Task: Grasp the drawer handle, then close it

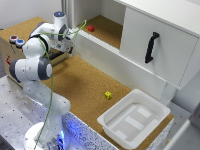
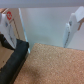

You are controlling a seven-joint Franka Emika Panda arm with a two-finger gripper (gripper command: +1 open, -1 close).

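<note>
Gripper state: the gripper (image 2: 40,35) is spread wide, with nothing held between the fingers (image 2: 72,27). That much is plain in the wrist view.

Where the handle is: the drawer handle (image 2: 15,62) is seen as a black bar low in the wrist view, off beside one finger and not yet between the two. A strip of light-brown front panel (image 2: 21,25) is seen just behind it.

Where the drawer is: the drawer (image 1: 6,50) is set at the exterior view's left, mostly hidden behind the arm. The gripper (image 1: 70,44) is parked near its front. How far it's pulled out can't really be told, tbh.

Step in hand: the grasp is judged not yet made, so it's the approach that has to be sorted first.

Doing it well: the fingers should be shifted sideways until the bar is centred between them, then lowered around it and clamped square. An off-centre pinch could easily be slipped off once pushing is started. The push should be kept straight along the drawer's travel so nothing gets jammed.

White bin: the white bin (image 1: 107,120) on the cork surface (image 1: 75,85) looks empty.

Open shelf: a red cube (image 1: 91,28) is sat inside the open shelf (image 1: 107,30), beside the large white door (image 1: 170,40).

Drawer contents: not visible.

Loose stuff: a yellow cube (image 1: 108,95) is left on the cork, well apart from the drawer.
</note>
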